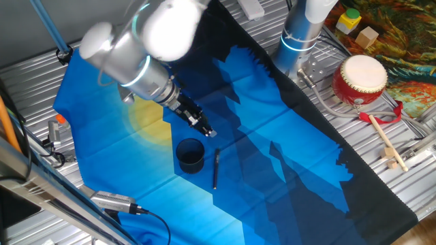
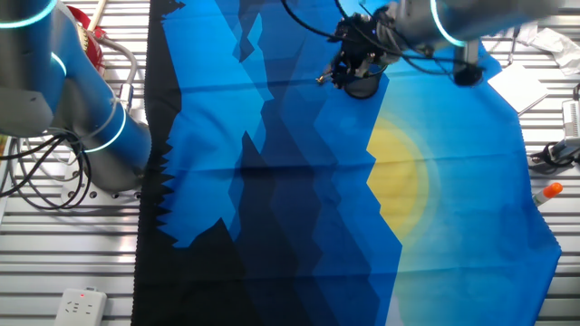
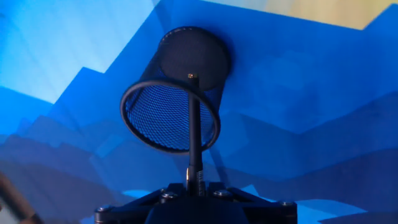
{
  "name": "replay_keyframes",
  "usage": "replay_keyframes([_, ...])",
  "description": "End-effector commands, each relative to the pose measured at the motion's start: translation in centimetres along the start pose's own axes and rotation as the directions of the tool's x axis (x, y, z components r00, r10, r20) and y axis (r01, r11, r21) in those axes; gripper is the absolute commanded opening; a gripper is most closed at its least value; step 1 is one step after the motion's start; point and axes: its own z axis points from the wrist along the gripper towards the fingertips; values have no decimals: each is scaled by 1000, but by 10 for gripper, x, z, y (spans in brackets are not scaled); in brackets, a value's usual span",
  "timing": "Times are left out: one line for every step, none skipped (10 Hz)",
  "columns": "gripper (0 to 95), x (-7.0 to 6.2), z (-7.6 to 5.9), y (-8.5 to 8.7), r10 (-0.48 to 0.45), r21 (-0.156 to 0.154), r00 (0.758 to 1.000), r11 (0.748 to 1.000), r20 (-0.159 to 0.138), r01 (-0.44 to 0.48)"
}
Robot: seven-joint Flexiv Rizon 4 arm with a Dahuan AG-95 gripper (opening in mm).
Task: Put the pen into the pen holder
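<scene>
My gripper (image 1: 204, 128) is shut on the thin black pen (image 3: 194, 124), which sticks straight out from between the fingers. In the hand view the pen crosses in front of the open rim of the dark mesh pen holder (image 3: 149, 118), and its gold tip lies over the cup's wall. The pen holder (image 1: 190, 155) stands upright on the blue cloth, just below and left of my gripper. In the other fixed view my gripper (image 2: 337, 74) hovers at the cup (image 2: 364, 88). The pen is above the cup, not inside it.
The thin dark line (image 1: 215, 169) right of the cup is the pen I hold, in the air above the cloth. A red-and-white drum (image 1: 361, 78) and a drumstick (image 1: 385, 139) sit at the right. A second arm's base (image 1: 300, 34) stands behind.
</scene>
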Motion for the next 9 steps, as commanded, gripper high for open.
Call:
replay_keyframes([950,-2,-3,1,11,21,1000,1000,1,-11])
replay_keyframes([950,-1,-3,1,9,76,999,997,50,-13])
replay_keyframes([760,0,-5,0,10,178,997,984,79,-24])
replay_keyframes([380,2,-9,-3,16,279,996,959,90,-41])
replay_keyframes([190,4,-13,-6,21,308,995,950,94,-49])
replay_keyframes([0,7,-19,-10,30,321,995,945,97,-60])
replay_keyframes([0,10,-25,-15,29,322,995,945,98,-59])
replay_keyframes([0,16,-33,-22,24,323,995,945,97,-54])
replay_keyframes([0,20,-38,-27,20,323,995,945,95,-50])
